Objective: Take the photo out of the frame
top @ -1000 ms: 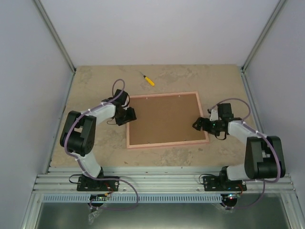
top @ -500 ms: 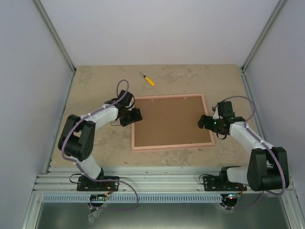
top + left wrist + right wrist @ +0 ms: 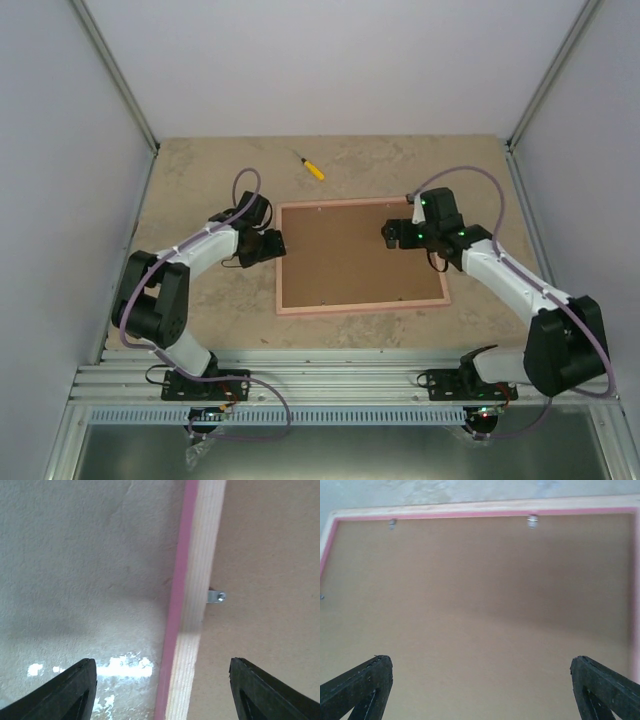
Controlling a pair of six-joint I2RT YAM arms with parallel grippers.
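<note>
The pink frame (image 3: pixel 360 305) lies face down in the middle of the table, its brown backing board (image 3: pixel 355 255) up. The photo is hidden under the board. My left gripper (image 3: pixel 277 243) is open and straddles the frame's left rail (image 3: pixel 192 605), one finger over the table and one over the board. A small metal clip (image 3: pixel 216 596) holds the board at that rail. My right gripper (image 3: pixel 390 233) is open and empty above the board's far right part; its view shows the board (image 3: pixel 480 615), the far pink rail (image 3: pixel 470 514) and two clips (image 3: pixel 533 521).
A yellow-handled screwdriver (image 3: pixel 312 168) lies on the table behind the frame. The stone-patterned tabletop (image 3: pixel 200 180) is walled by white panels at the left, back and right. An aluminium rail (image 3: pixel 340 385) with the arm bases runs along the near edge.
The frame has slid a little to the right and settled. My right gripper left the frame's right rail and moved inward and back over the board. My left gripper stays at the left rail.
</note>
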